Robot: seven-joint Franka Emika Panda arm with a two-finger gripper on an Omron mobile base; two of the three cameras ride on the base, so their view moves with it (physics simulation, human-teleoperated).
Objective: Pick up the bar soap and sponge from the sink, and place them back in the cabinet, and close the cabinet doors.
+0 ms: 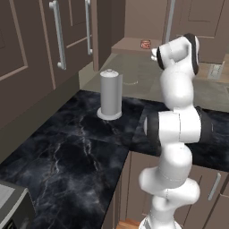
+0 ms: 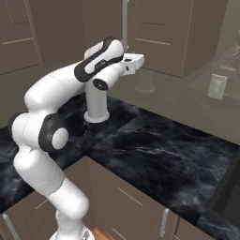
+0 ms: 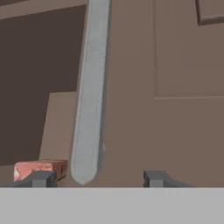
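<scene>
Bar soap [image 3: 40,168] already on the cabinet [image 1: 134,44] shelf, lower left of hand view; gripper [image 3: 100,178] released, jaws apart at the door handle [image 3: 89,92]; sponge unplaced and doors unclosed, by my reckoning.

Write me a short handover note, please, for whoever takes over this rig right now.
Gripper: open, nothing between the fingers, facing the cabinet door close to its silver bar handle.
Bar soap: already lying on the cabinet shelf, beside the left fingertip in the hand view.
Sponge: I cannot tell where it is.
Done: soap put away.
Left: find and store the sponge if it is still out, then close the cabinet doors.
</scene>
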